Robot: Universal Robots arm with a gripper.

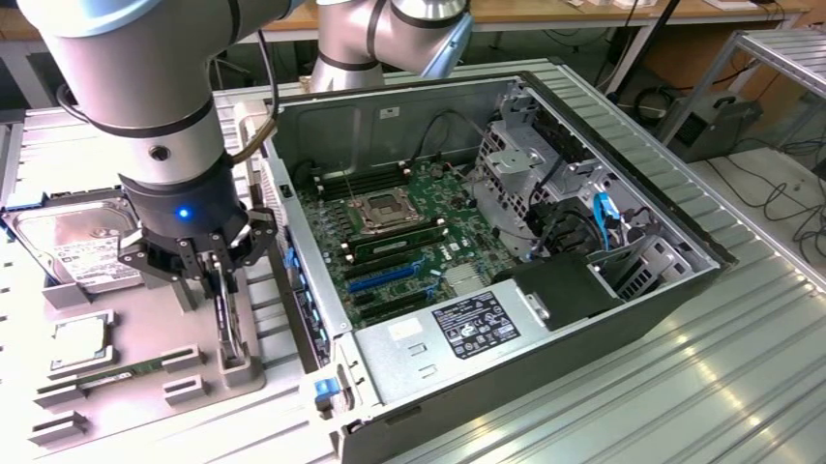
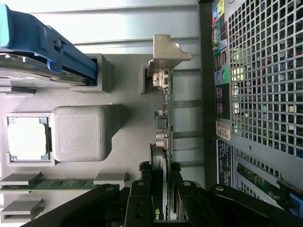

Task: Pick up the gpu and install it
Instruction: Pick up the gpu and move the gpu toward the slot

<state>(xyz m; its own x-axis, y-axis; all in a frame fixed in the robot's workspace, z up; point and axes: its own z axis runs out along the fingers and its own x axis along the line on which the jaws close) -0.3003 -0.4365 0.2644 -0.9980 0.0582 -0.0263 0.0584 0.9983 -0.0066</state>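
Fingers [image 2: 141, 203] are clamped on the gpu [image 2: 163, 118], one on each face, with the card's edge running up between them. I read that as a grip, not just straddling.

Going from the exterior view's left:
- Hard drive [image 1: 77, 242] sits at the far end of the grey tray [image 1: 142, 333], in its blue carrier [image 2: 42, 38].
- Just beside it I see the cpu [image 1: 80, 343] lying flat in a square pocket.
- The green memory stick [image 1: 123, 372] lies in its own holders near the tray's front edge.
- Then the gripper [image 1: 213, 275], pointing straight down on the tray's case-side edge. The gpu [image 1: 227, 324] stands on its long edge under it, lower end down in the tray's slot block. From the wrist view its silver bracket [image 2: 165, 56] is at the far end, against a grey post. I can't tell whether the card has lifted clear of the slot.
- The open pc case [image 1: 516, 387] lies on its side just beside the tray, and its perforated back panel [image 2: 265, 71] runs along close to the card.
- Inside the case is the motherboard [image 1: 400, 242], with the cpu socket [image 1: 385, 208] near the middle and blue slots [image 1: 381, 280] closer to the front. I see no card in those slots.
- Power supply [image 1: 452, 333] is at the near end, with its label up.
- Metal drive cage [image 1: 529, 164] is on the exterior view's right, with blue cables below it.
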